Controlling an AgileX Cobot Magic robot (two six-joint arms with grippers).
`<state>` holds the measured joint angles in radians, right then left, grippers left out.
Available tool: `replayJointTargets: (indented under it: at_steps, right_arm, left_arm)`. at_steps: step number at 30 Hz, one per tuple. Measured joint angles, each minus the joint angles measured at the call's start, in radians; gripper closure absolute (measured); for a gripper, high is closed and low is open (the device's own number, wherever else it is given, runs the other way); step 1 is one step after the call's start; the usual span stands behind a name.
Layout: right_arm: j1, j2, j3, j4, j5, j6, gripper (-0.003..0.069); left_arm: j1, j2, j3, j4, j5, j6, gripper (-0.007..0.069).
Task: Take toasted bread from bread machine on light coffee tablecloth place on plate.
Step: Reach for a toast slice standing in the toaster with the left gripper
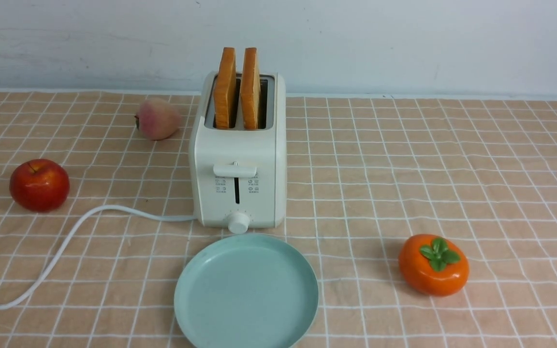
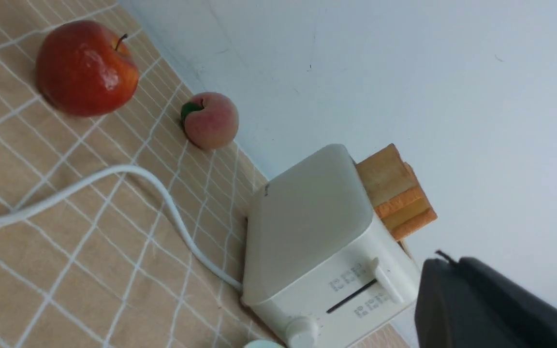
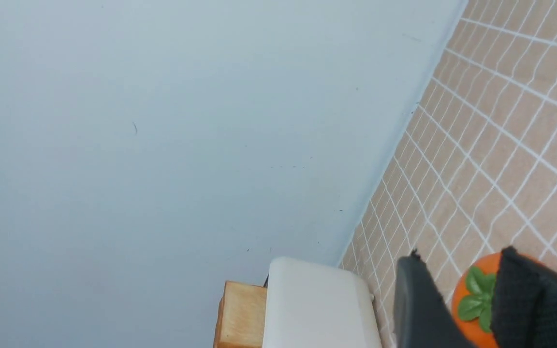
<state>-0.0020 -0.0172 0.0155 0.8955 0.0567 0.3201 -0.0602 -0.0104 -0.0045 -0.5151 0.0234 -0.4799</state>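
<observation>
Front view: the bread machine sits mid-table on the light coffee tablecloth. Both slices of toasted bread stand upright in its slots, side by side, with their top halves poking out. The plate lies just in front of it, its far rim right by the knob. A white cord snakes off to the left. There's an apple to the left, a peach behind that near the wall, and a persimmon off to the right. No arms show here.

Left wrist view: the left gripper is just a dark lump in the corner, with the claw closed. It's up off the cloth and apart from the bread machine. The toast, apple and peach show beyond it.

Right wrist view: the right gripper has its two dark fingers spread apart and holds nothing. The persimmon shows through the gap, seemingly well behind it. One corner of the bread machine and one slice edge are visible against the wall.
</observation>
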Motion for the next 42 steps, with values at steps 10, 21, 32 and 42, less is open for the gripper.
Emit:
replayJointTargets:
  at_steps: [10,21,32,42]
  right_arm:
    - [0.0,0.234,-0.518,-0.253,0.497,-0.433,0.0669]
    - [0.0,0.754,-0.729,-0.332,1.156,-0.565,0.0666]
    - [0.0,0.763,-0.657,-0.336,1.161,-0.615,0.0638]
    - [0.0,0.757,-0.656,-0.304,1.113,-0.615,0.0624]
  left_arm:
    - [0.0,0.382,-0.585,0.234,0.627,0.138,0.0638]
    - [0.001,1.015,-1.044,0.253,1.044,0.309,0.0638]
    - [0.001,1.309,-1.353,0.008,1.022,0.538,0.0638]
    - [0.001,1.48,-1.372,-0.302,0.692,0.867,0.0494]
